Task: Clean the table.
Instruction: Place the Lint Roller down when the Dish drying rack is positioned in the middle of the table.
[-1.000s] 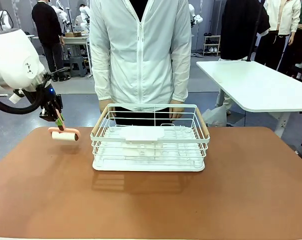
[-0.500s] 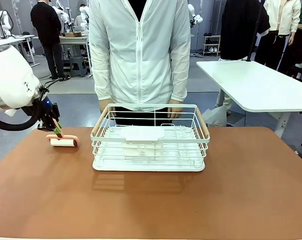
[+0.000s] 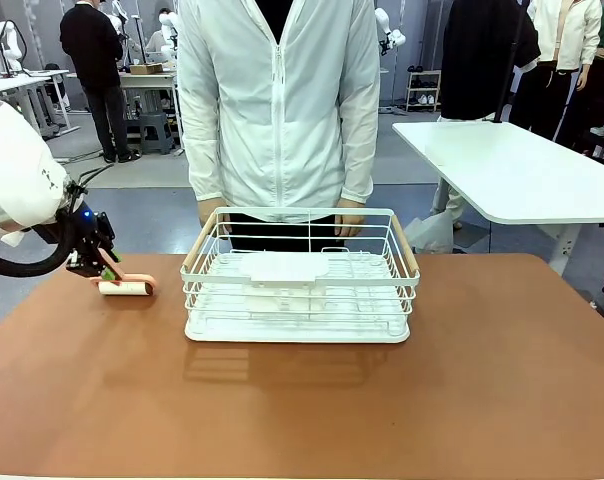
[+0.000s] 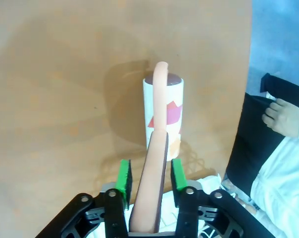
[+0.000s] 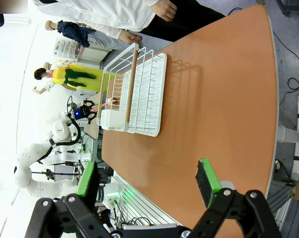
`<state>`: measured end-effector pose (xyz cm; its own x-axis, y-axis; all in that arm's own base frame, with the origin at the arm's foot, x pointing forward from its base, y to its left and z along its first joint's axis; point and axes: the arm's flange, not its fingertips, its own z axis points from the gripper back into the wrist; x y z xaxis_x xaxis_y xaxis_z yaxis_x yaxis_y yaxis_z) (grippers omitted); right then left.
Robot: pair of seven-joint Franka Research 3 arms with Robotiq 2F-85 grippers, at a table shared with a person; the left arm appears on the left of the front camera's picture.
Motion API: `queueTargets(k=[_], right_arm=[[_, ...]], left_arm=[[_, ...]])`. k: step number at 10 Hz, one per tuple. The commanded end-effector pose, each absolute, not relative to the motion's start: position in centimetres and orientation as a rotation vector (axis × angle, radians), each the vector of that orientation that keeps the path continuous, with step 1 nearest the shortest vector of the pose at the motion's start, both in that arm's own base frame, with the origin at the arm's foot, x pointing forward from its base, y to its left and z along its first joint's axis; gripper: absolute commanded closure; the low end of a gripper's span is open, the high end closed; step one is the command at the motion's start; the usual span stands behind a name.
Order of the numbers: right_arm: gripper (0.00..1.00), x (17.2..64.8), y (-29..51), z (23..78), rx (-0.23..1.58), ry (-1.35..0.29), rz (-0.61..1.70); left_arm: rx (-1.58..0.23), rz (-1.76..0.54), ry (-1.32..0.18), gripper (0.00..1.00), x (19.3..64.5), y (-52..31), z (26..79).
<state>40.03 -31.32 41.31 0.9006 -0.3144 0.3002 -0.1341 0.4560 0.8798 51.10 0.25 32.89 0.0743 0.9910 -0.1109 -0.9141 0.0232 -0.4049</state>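
1. Releasing the salmon-pink handle of a lint roller (image 3: 128, 286), the left gripper (image 3: 104, 270) sits to the left of the white wire rack (image 3: 300, 277), near the far left part of the table (image 3: 302, 400).
2. Seen from the left wrist, both green pads (image 4: 123, 176) stand clear of the sides of the handle, so the fingers are no longer clamped on the lint roller (image 4: 163, 113).
3. The roller's white drum, printed with red and orange shapes, lies on the reddish-brown tabletop (image 4: 55, 99), casting a shadow beside it.
4. The handle arches over the drum's dark end cap and runs back between the fingers.
5. The wire rack stands on the table's far middle, well to the right of the roller, with wooden grips on its two short sides and a white tray inside.
6. A person in a white zip jacket (image 3: 279, 100) stands directly behind the rack, with both hands (image 3: 211, 211) hanging just past its far rim.
7. From the right wrist, the right gripper (image 5: 147, 191) hangs above the table (image 5: 214, 114), well away from the rack (image 5: 134, 94), with its green-padded fingers spread wide apart and nothing between them.
8. A smaller white-topped table (image 3: 512, 170) stands behind the rack, to its right.
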Motion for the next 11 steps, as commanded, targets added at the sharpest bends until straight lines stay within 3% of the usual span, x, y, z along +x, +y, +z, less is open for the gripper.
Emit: queueTargets(k=[1,2,3,4,6,11], right_arm=[[0.00,39.9,-31.2,41.7,1.095,-0.455,-0.119],[0.00,39.9,-31.2,41.7,1.095,-0.455,-0.119],[0.00,39.9,-31.2,41.7,1.095,-0.455,-0.119],[0.00,39.9,-31.2,41.7,1.095,-0.455,-0.119],[0.00,39.9,-31.2,41.7,1.095,-0.455,-0.119],[0.00,39.9,-31.2,41.7,1.095,-0.455,-0.119]], left_arm=[[-0.382,1.498,-0.213,0.41,49.7,0.5,33.7],[-0.345,1.517,-0.220,0.25,49.2,0.3,34.2],[-0.325,1.539,-0.224,0.22,49.1,0.4,34.6],[-0.296,1.540,-0.209,0.07,48.7,0.2,34.7],[-0.270,1.543,-0.178,0.00,47.9,0.2,35.4],[-0.179,1.575,-0.119,0.00,48.2,0.1,36.3]])
